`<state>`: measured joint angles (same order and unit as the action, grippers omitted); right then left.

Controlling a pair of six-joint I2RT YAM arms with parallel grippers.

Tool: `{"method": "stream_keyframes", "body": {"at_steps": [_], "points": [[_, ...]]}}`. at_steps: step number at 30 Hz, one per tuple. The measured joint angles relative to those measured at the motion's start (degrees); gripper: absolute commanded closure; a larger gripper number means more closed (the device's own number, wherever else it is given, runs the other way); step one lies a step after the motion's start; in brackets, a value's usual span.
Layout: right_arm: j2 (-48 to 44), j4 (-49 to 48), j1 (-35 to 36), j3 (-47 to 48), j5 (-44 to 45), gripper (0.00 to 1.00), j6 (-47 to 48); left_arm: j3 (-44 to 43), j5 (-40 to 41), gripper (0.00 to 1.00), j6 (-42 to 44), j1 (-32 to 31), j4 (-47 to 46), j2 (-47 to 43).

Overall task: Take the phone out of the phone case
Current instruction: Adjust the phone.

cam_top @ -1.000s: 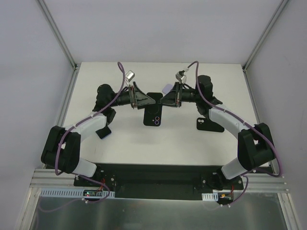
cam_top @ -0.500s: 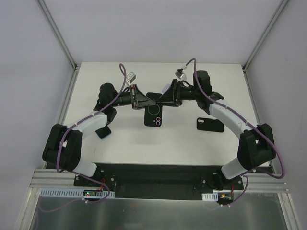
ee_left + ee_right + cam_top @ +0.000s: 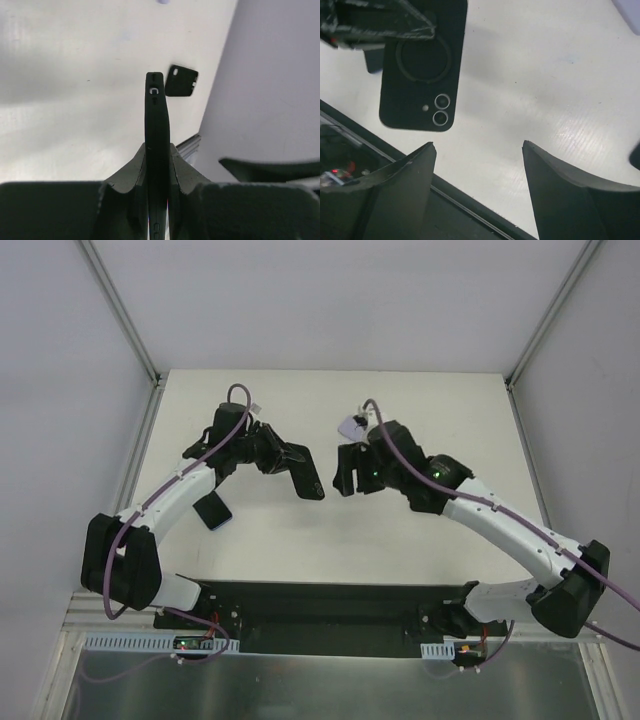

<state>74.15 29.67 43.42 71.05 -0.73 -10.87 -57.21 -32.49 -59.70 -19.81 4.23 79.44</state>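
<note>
The phone case is black, with a ring and two camera lenses on its back; the phone sits inside it. My left gripper is shut on its upper end and holds it tilted above the table. In the left wrist view the cased phone stands edge-on between the fingers of the left gripper. My right gripper hangs just right of the case, open, touching nothing. In the right wrist view the right gripper has only bare table between its fingers.
An empty black case lies flat on the white table. A dark flat object lies near the left arm. A small lavender item sits behind the right wrist. Rails and walls border the table.
The left gripper shut on the cased phone and took it from the right gripper, tilting it. The right gripper let go, opened and drew back to the right.
</note>
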Motion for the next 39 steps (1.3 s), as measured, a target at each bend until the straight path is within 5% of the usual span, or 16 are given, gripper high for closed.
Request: {"method": "stream_keyframes", "body": {"at_steps": [7,21,29,33,36,39], "points": [[1.14,1.11,18.84,0.44,22.01,0.27,6.86,-2.12,7.67,1.0,-1.05,-0.5,12.2,3.15],[17.05,-5.44,31.65,5.75,37.18,0.31,19.17,-7.39,12.17,1.0,-1.01,-2.73,21.42,4.87],[22.86,-9.18,31.82,7.63,43.74,0.68,22.47,-8.11,12.15,1.0,-0.9,-2.73,22.71,4.87],[25.62,-9.73,31.95,9.35,46.45,0.95,23.65,-8.13,12.31,1.0,-1.05,-2.71,22.62,4.87],[27.23,-9.42,32.46,10.36,49.59,0.99,24.17,-8.15,13.31,1.0,-1.29,-2.62,22.86,4.87],[27.85,-9.33,32.74,10.75,51.56,0.99,23.96,-8.33,13.42,0.87,-1.07,-2.62,22.64,4.87]]}}
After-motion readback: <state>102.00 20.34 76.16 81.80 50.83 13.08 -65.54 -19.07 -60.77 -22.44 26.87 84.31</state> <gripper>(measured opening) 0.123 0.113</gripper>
